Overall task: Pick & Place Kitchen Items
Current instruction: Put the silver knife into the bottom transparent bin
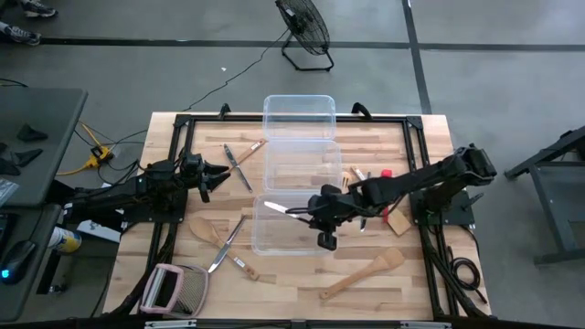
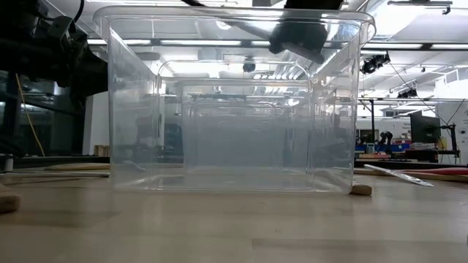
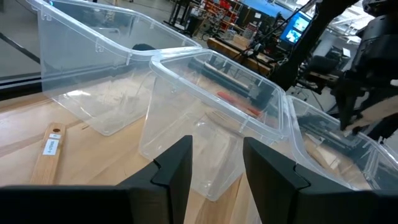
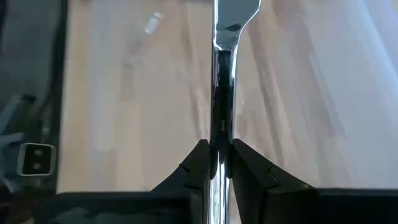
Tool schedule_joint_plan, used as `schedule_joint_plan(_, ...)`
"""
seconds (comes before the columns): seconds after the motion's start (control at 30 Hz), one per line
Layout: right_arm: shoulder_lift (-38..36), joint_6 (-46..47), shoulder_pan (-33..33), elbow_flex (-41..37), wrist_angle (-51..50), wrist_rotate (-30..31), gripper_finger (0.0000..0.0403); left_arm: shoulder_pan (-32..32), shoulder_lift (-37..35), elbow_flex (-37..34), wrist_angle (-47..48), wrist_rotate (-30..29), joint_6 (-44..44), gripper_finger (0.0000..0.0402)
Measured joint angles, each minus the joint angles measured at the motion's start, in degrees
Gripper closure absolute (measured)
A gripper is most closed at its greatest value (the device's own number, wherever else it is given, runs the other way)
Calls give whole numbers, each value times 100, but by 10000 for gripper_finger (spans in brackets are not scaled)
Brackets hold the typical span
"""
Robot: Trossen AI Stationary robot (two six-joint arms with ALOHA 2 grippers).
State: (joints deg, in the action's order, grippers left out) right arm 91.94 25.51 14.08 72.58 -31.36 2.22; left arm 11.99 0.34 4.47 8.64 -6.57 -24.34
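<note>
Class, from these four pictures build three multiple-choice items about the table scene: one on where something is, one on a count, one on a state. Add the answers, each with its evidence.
1. Where is the right gripper?
A. Over the nearest clear tub
B. Over the grater
C. Off the table

2. How many clear tubs stand in the row?
A. One
B. Three
C. Five

3. What is the right gripper's state?
A. Open, empty
B. Shut on a silver metal utensil
C. Shut on a wooden spoon

Answers: 1 A, the high view shows it above that tub. 2 B, three tubs line up mid-table. 3 B, the right wrist view shows the fingers clamping a shiny handle.
</note>
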Motion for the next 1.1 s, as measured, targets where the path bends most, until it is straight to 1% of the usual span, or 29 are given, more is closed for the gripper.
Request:
schedule_joint_plan(0.27, 59, 326, -75, 0, -202, 66, 364, -1, 0, 0, 0, 0, 0, 258)
schedule_joint_plan(0.77, 470, 874, -210, 3, -184, 56, 364, -2, 0, 0, -2, 0, 0, 258)
schedule_joint_plan(1.0, 590, 872, -241, 0, -248, 31, 364, -1, 0, 0, -2, 0, 0, 258)
schedule_joint_plan(1.1, 588, 685, -168, 0, -210, 71, 364, -2, 0, 0, -2, 0, 0, 258)
